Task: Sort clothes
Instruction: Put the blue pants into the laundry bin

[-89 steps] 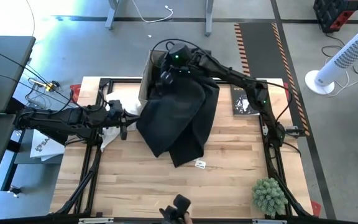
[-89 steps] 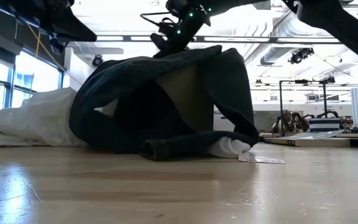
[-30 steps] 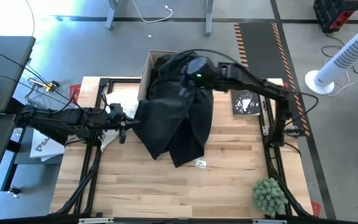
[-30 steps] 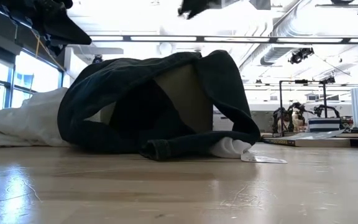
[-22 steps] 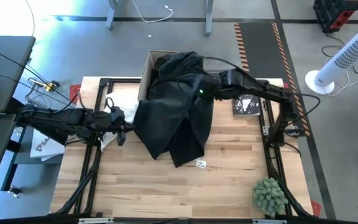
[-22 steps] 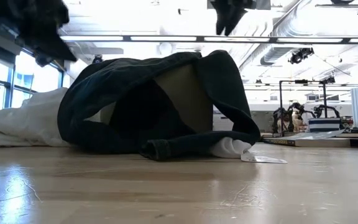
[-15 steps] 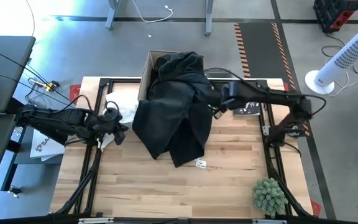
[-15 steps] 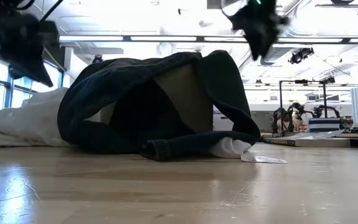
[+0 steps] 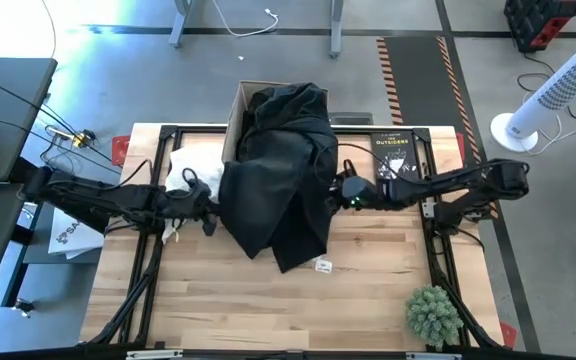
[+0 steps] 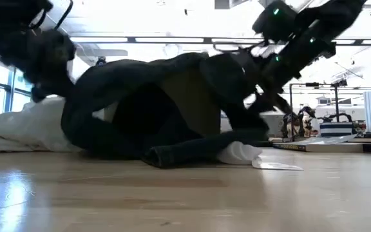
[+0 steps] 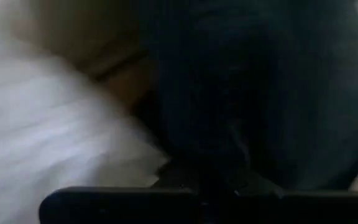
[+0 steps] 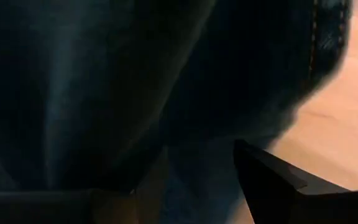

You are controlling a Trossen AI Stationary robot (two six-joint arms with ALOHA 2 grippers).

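Observation:
A large black garment (image 9: 283, 170) hangs over a cardboard box (image 9: 236, 110) at the table's far middle, and its lower part lies spread on the wood. A white garment (image 9: 183, 170) lies on the table at its left, partly under it. My left gripper (image 9: 208, 205) is low at the black garment's left edge, beside the white one. My right gripper (image 9: 341, 190) is low at the garment's right edge, open, and dark fabric (image 12: 135, 81) fills its wrist view. A bit of white cloth (image 10: 237, 153) shows under the garment's near fold. My right gripper slants down from the table's right at the black garment's right edge (image 9: 330, 185). One finger (image 12: 263, 177) shows beside the fabric. I cannot tell whether the fingers touch it.
A black paperback book (image 9: 393, 155) lies at the far right, just behind my right arm. A small green plant (image 9: 433, 315) stands at the near right corner. A small white tag (image 9: 321, 264) lies near the garment's near end. The near half of the table is bare wood (image 9: 268, 310).
My right gripper has swung from above the box toward the table's near right and gone down to the black garment's right edge. My left gripper has dropped lower at the garment's left edge.

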